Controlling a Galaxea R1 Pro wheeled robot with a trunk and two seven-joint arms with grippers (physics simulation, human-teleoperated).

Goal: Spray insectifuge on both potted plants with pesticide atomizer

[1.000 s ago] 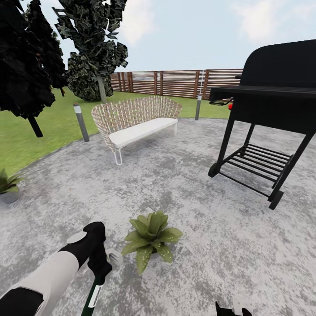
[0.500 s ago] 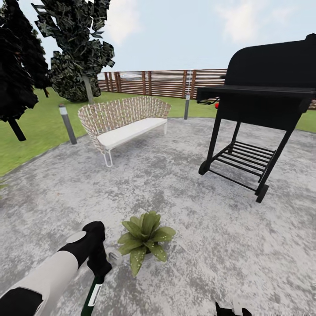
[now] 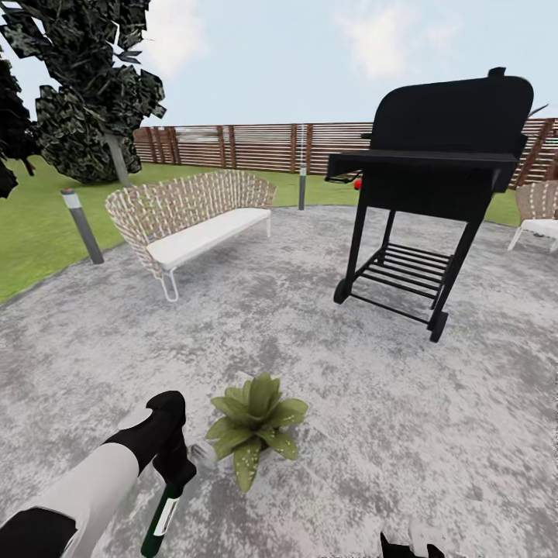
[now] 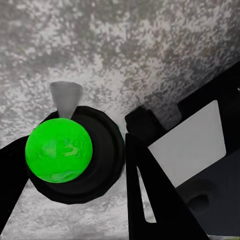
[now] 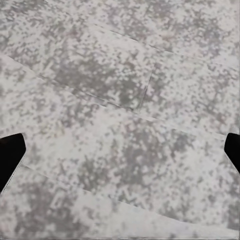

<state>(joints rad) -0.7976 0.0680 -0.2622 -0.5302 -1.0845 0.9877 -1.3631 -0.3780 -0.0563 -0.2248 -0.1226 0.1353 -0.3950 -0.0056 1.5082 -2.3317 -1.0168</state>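
The pesticide atomizer [image 3: 163, 515] is being gripped by the left gripper [image 3: 177, 474], fingers closed around its neck, the dark-green bottle hanging over the stone patio [image 3: 403, 418] just beside the speckled potted plant [image 3: 253, 425] (its whitish nozzle [image 3: 198, 452] is being pointed at the leaves); the right gripper [image 5: 120, 155] is being held open over bare patio, near its front edge

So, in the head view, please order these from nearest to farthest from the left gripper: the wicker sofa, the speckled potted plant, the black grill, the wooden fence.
From the left gripper, which holds the pesticide atomizer:
1. Speckled potted plant, just beside it on the patio.
2. Wicker sofa, ahead at the patio's left edge.
3. Black grill, ahead to the right.
4. Wooden fence, along the back.
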